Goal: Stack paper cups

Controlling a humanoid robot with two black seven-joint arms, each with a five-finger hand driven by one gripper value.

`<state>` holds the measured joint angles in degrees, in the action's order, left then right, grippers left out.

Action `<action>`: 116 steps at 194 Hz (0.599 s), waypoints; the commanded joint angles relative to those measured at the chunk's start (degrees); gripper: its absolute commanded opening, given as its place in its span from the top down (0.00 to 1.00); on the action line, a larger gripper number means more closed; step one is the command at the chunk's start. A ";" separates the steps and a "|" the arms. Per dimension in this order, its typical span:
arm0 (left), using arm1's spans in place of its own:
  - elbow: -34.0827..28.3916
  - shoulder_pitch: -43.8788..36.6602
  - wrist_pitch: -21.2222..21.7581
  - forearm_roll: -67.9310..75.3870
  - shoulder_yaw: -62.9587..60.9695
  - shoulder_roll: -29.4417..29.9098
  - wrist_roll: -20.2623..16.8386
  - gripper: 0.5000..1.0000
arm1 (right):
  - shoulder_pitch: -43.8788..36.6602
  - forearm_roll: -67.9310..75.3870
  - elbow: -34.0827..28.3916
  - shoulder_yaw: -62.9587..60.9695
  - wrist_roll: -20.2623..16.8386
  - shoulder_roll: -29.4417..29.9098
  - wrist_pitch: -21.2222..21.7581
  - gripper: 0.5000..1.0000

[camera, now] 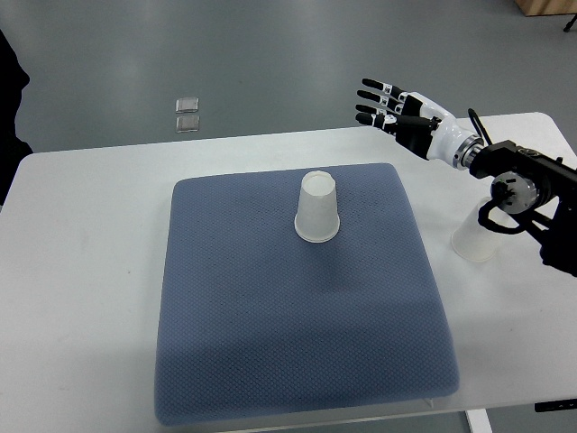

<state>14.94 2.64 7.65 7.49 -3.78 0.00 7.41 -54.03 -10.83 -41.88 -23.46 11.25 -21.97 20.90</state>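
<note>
Your right hand's fingers (374, 99) are spread and straight, holding nothing; the right hand (401, 113) hangs in the air over the far right edge of the worktop (81, 234), just beyond the far right corner of the pad (288, 343), with its arm (523, 180) coming in from the right. Take the pad as your landmark: a cup (317, 209) stands mouth-down on it, near the middle of its far edge, well apart from the hand. A second cup (475, 239) stands on the bare worktop just off the pad's right edge, partly hidden under the arm. Beyond the pad's far left corner, two small clear squares (187, 115) lie on the floor (270, 54).
</note>
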 commanded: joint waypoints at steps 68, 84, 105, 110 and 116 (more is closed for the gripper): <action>3.34 0.70 -0.01 0.42 0.00 0.00 -0.02 0.00 | -45.82 -18.70 -19.56 62.74 -1.76 -14.15 5.21 0.15; 4.39 0.70 -0.10 0.51 0.00 0.00 0.06 0.00 | -55.82 -21.51 -25.09 72.22 -2.11 -13.54 5.38 0.15; 5.01 0.70 -0.36 0.51 0.00 0.00 0.07 0.00 | -66.21 -25.82 -30.90 78.91 -2.28 -12.66 6.97 0.15; 5.01 0.70 -0.62 0.51 0.09 0.00 0.07 0.00 | -69.27 -26.17 -32.38 80.32 -2.37 -11.61 8.45 0.15; 5.10 0.70 -1.06 0.51 0.09 0.00 0.07 0.00 | -72.00 -26.17 -33.53 81.28 -2.37 -10.90 10.30 0.15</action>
<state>19.73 3.33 7.40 7.98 -3.77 0.00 7.47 -116.65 -35.20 -70.78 52.88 9.04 -34.93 27.36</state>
